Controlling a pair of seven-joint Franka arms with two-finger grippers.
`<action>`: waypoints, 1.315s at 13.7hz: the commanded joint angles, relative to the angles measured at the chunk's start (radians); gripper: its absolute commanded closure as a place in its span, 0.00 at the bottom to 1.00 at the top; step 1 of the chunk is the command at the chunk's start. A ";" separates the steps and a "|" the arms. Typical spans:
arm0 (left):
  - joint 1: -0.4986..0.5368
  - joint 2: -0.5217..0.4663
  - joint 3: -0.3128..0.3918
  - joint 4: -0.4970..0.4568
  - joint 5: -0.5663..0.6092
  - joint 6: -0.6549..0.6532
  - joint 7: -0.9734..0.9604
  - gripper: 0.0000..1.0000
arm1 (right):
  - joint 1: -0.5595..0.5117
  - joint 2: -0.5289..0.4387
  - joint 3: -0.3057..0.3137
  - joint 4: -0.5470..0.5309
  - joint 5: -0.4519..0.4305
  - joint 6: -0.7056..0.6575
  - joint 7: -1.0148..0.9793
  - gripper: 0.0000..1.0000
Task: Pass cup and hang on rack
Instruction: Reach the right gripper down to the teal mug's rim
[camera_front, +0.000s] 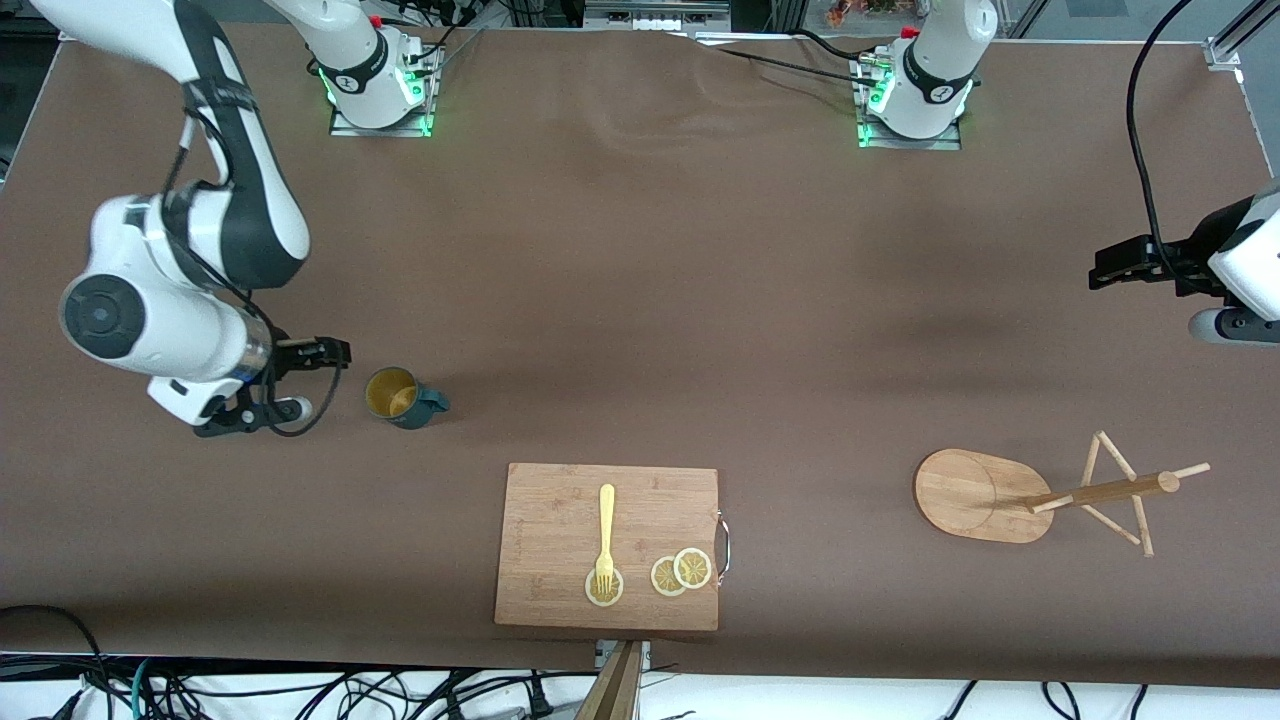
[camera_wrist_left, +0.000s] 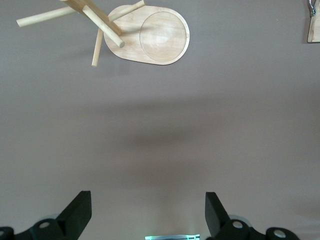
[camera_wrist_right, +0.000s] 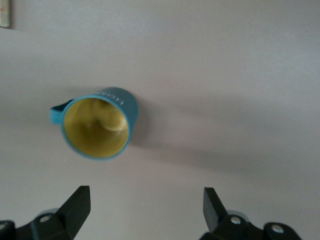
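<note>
The cup (camera_front: 400, 397) stands upright on the brown table toward the right arm's end, its handle pointing toward the left arm's end. It is teal with a yellow inside, and it also shows in the right wrist view (camera_wrist_right: 97, 127). My right gripper (camera_front: 312, 380) is open and empty, well above the table, higher than the cup and off to its side; the right wrist view shows its jaws (camera_wrist_right: 145, 207) wide apart. The rack (camera_front: 975, 495) stands on its oval base toward the left arm's end and also shows in the left wrist view (camera_wrist_left: 150, 35). My left gripper (camera_front: 1100, 268) waits open and empty over bare table (camera_wrist_left: 148, 210).
A bamboo cutting board (camera_front: 560, 500) lies near the table's front edge between cup and rack. It holds a yellow fork (camera_front: 606, 530) and lemon slices (camera_front: 680, 572). A corner of the board shows in the left wrist view (camera_wrist_left: 314, 30).
</note>
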 joint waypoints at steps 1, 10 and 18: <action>0.002 0.012 -0.003 0.030 -0.002 -0.015 -0.001 0.00 | 0.002 0.017 0.000 -0.070 0.030 0.106 0.015 0.00; 0.002 0.012 -0.003 0.030 -0.002 -0.015 -0.001 0.00 | 0.016 0.108 0.000 -0.067 0.070 0.226 0.037 0.30; 0.002 0.012 -0.003 0.030 -0.002 -0.015 -0.001 0.00 | 0.037 0.123 0.001 -0.067 0.114 0.226 0.093 0.94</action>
